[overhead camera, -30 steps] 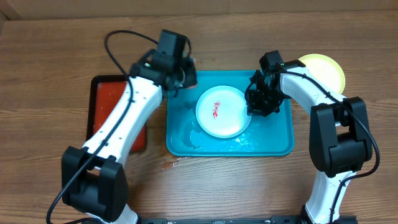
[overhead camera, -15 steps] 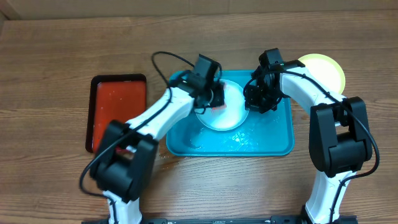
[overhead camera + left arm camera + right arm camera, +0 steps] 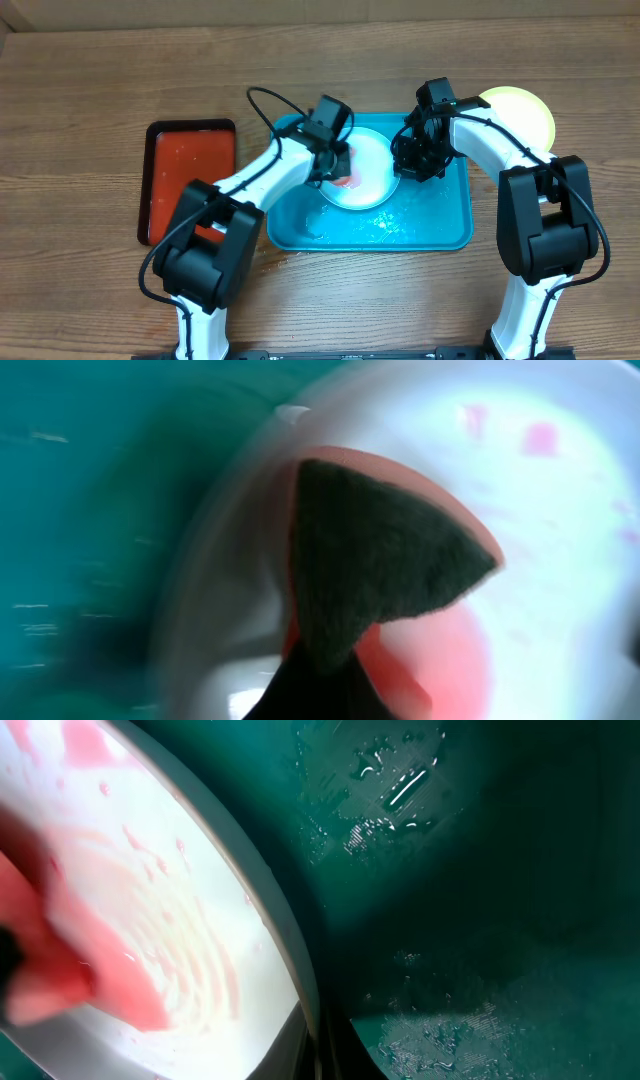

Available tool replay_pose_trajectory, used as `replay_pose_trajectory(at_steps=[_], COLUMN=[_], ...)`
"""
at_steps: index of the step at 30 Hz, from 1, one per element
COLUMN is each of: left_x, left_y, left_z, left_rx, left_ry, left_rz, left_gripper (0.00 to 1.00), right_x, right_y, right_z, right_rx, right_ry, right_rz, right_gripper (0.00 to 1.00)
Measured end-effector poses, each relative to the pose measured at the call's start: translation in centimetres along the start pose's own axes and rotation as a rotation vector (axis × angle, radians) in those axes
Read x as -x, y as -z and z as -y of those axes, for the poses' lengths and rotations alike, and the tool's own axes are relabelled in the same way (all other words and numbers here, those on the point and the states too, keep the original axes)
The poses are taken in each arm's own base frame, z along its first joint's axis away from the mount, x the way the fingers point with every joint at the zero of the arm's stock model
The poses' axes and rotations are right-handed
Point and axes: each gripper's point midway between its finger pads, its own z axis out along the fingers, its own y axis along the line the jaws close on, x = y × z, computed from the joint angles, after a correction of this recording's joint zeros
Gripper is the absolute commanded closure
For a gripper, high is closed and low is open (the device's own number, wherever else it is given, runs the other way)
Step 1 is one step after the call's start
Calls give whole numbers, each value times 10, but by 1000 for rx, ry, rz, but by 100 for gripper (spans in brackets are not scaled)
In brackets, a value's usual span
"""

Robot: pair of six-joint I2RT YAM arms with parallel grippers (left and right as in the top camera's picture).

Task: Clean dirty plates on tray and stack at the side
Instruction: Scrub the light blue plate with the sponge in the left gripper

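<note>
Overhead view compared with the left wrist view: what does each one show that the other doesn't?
Only overhead: both arms, the small red rectangular tray on the wooden table, and a yellow-green round plate outside the large turquoise plastic tray. Only left wrist: the dark green scrubbing face of the pink-backed sponge, close up, and faint pink smears. Both: the round white plastic plate lying in that turquoise tray.

Even overhead light on my desk (image 3: 100, 80); left wrist view blurred; right wrist view dim, glints on wet tray (image 3: 400, 790).
</note>
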Motion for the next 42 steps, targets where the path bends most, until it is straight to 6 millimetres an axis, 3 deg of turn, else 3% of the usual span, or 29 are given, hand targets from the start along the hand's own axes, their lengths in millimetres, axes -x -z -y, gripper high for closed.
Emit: replay_pose_trajectory(at_steps=[3,5,7,11,17,21,26,30,37,42], left_x=[14,28,46,68,39,24,23,13,18,31], left_y=[9,17,28,48,46,38,11,-22,-21,-12], left_z=[-20,-19,-7,38,75,85,75,60,49,11], left_rx=[49,33,-21,-210,-286,-280,-227,-177,-107,106], left_ry=[21,21,16,-30,-98,-125,-117,-102,-102,-122], left_rz=[7,26,59,102,36,11,0,-46,-32,18], left_gripper=[96,96,96,96,96,96,96,96,96,96], right_x=[0,0,0,0,0,0,0,0,-1,-1], right_y=[0,0,0,0,0,0,0,0,-1,-1], right_z=[0,-1,-1,-1,-1,-1,-1,0,0,1], right_rx=[1,1,1,1,1,1,2,0,-2,-6], right_ry=[-1,-4,-5,-5,-5,-5,-5,-6,-7,2], right_rz=[1,1,2,1,2,1,2,0,-3,-2], right_gripper=[96,96,96,96,96,96,96,96,96,96])
